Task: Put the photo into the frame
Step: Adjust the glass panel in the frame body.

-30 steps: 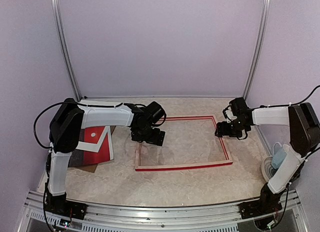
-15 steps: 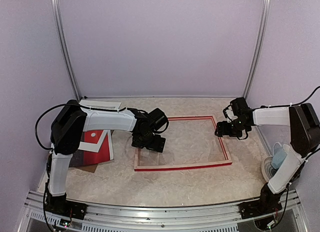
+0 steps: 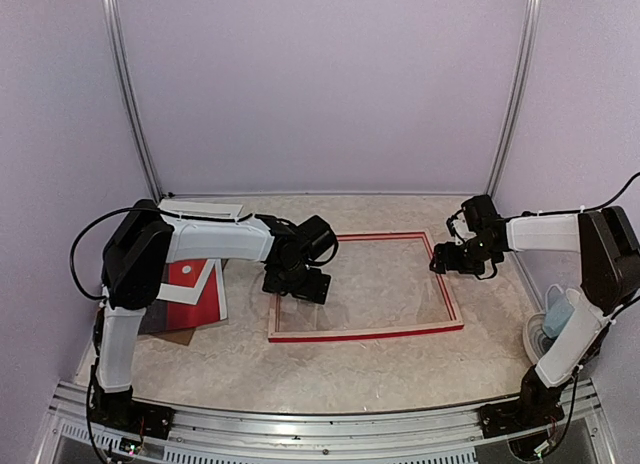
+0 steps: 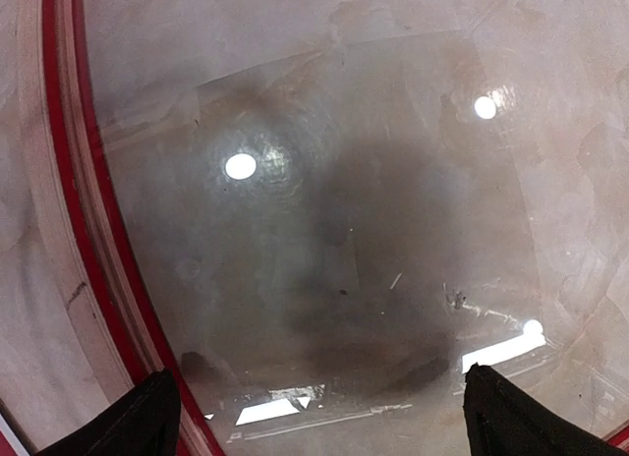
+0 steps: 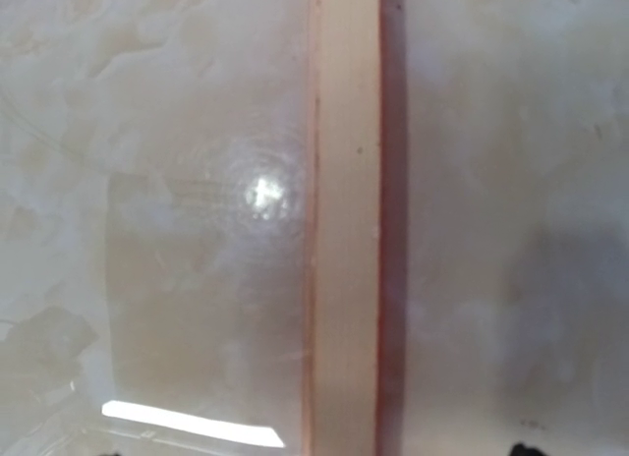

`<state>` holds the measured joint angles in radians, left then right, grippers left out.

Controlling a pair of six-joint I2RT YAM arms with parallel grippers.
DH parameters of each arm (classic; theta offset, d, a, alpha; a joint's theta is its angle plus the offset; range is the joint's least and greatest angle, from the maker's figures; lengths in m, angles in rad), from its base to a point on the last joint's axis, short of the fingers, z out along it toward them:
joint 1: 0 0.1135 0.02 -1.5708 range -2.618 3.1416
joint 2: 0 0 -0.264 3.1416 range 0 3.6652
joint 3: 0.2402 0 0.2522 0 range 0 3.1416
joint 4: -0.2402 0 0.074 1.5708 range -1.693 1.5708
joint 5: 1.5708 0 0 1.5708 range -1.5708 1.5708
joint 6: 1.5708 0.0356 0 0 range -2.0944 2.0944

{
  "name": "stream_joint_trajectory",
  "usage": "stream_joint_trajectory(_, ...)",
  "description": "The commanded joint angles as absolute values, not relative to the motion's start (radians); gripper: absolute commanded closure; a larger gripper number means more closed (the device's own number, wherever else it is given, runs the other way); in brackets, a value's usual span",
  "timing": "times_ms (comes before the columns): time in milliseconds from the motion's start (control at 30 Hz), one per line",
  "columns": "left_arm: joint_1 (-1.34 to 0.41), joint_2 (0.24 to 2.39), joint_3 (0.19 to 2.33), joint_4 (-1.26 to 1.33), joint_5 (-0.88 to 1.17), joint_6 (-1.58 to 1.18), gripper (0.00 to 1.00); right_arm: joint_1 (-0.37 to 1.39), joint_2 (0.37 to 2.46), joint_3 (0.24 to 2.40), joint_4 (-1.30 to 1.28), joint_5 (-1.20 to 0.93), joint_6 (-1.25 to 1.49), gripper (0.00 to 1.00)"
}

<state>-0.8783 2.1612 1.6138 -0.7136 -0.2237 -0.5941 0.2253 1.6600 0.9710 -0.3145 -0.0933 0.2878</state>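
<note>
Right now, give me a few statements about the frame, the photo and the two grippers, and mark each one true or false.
1. The frame lies flat on the table. True.
2. The photo is already inside the frame. False: it lies on the table to the left of the frame.
3. The left gripper is shut on the frame. False: its jaws stand open over the clear pane, holding nothing.
4. The right gripper is above the frame's right rail. True.

Frame flat on table — photo left of it; left gripper over its left rail, right gripper over right.
</note>
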Motion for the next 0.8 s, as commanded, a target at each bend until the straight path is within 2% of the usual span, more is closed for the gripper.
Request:
stream_joint_trajectory(0,-0.886,2.173,1.718,-0.826,-0.338,-0.574,0.01,0.210,1.633,0.960,-0.300,-0.103,0.282,0.15)
stream_joint_trajectory(400,-0.907,2.176,1.652,-0.794,-0.339,-0.565,0.01,0.205,1.629,0.962,-0.296,-0.116,0.280,0.16)
stream_joint_trajectory(767,-0.907,1.972,1.525,-0.572,-0.270,-0.518,0.01,0.202,1.621,0.979,-0.299,-0.183,0.287,0.15)
